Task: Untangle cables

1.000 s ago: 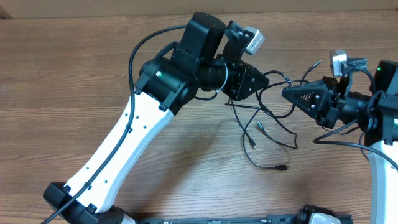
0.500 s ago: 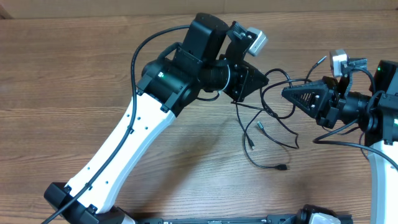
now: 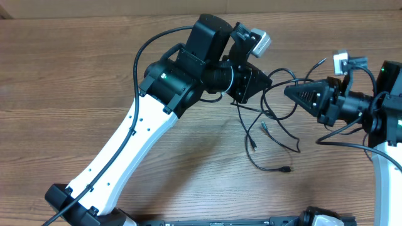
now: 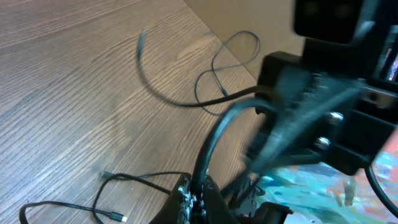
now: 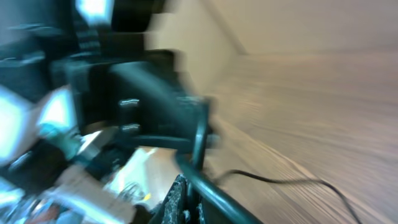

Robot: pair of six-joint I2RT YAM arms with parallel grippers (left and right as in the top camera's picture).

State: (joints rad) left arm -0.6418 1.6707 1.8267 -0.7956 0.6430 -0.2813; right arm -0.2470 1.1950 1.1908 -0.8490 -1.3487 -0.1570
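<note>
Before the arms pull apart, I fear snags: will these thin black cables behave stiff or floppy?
Probably floppy: the thin black cables sag in loose loops between the left gripper and right gripper. Likely light, since the thin strands curl freely. The crossing loops could catch as they tighten.

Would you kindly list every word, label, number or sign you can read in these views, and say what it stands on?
No text is legible anywhere.
The colourful patch in the left wrist view is too blurred to read.
The cables, the left arm, the right arm and the wooden table show no markings.
</note>
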